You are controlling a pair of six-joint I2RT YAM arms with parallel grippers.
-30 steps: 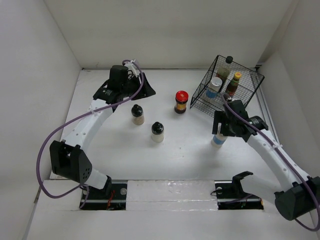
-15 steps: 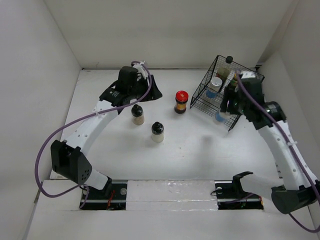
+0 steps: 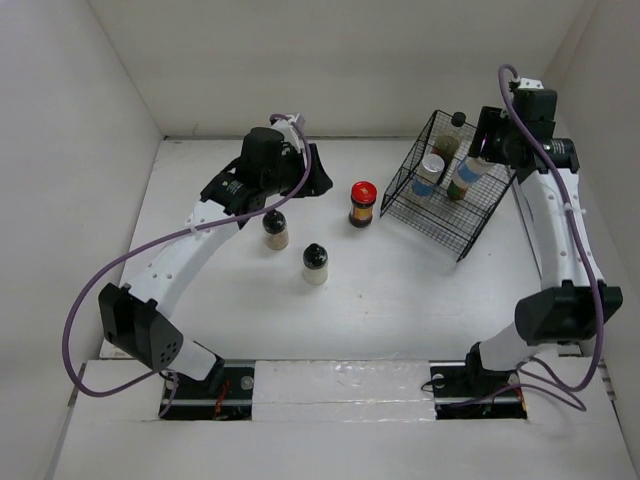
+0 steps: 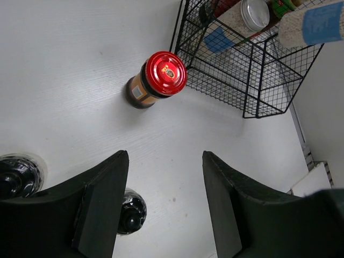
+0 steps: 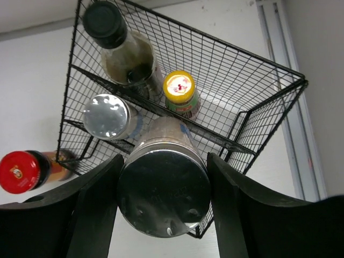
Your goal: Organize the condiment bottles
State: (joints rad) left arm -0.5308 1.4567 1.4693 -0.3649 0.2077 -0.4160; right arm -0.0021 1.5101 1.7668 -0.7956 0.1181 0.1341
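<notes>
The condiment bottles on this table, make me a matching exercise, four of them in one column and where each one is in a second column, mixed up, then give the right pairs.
Column one:
1. red-lidded jar
2. yellow-capped bottle
3. silver-lidded jar held up
4. black-capped shaker

Column two:
A. between the fingers of the right tool, above the wire basket
B. on the table just left of the basket
C. inside the basket, next to the tall dark bottle
D. on the open table, nearest the arm bases

Pairs: 1-B, 2-C, 3-A, 4-D
</notes>
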